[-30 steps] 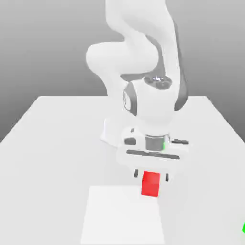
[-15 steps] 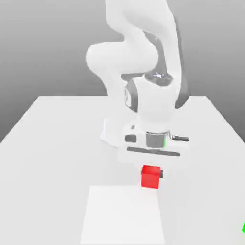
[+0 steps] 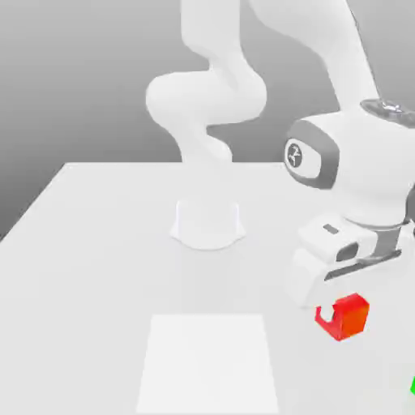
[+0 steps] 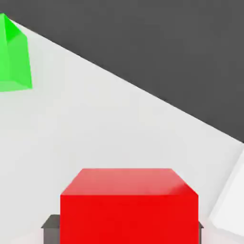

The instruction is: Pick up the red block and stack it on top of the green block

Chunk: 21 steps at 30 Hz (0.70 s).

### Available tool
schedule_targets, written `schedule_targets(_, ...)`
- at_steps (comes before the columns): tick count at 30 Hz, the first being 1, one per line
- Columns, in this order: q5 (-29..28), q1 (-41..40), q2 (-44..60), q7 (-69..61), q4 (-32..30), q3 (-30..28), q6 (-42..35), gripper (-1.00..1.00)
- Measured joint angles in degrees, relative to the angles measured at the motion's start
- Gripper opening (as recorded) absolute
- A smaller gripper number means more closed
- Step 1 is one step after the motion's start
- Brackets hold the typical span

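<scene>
In the exterior view, a white robot arm (image 3: 212,101) is seen with its base in the middle of the frame, on a pale table (image 3: 113,267), against a grey background (image 3: 73,73). Its hand is reached over to the exterior view's right, and the red block (image 3: 351,316) is pinched between the fingers of the gripper (image 3: 340,314), held tilted in the lower right of the frame. One white fingertip is seen against the block's face. The green block (image 3: 413,386) is cut off by the frame's edge at the far lower right, apart from the red one. A flat white square (image 3: 207,365) is set at lower centre.

In the hand view, the red block is gripped, with a dark finger pad (image 4: 51,228) at either side. The green block is seen beyond it on the table, partly cropped, with the two blocks apart.
</scene>
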Motion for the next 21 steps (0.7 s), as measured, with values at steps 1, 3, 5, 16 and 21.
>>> schedule_targets(1, -0.2, 0.3, 1.2, -2.3, 2.1, 0.8, -0.9, -1.0)
schedule_targets(3, -0.6, 1.1, 3.7, -6.9, 6.2, 2.2, -2.8, -1.0)
schedule_targets(5, -1.0, 1.7, 6.2, -11.5, 10.4, 3.8, -4.7, -1.0)
schedule_targets(16, -4.6, 4.5, 16.3, -15.4, 16.3, 3.3, -1.0, 1.0)
schedule_targets(21, -2.4, 3.6, 11.6, -17.1, 16.1, 4.7, -5.2, 1.0)
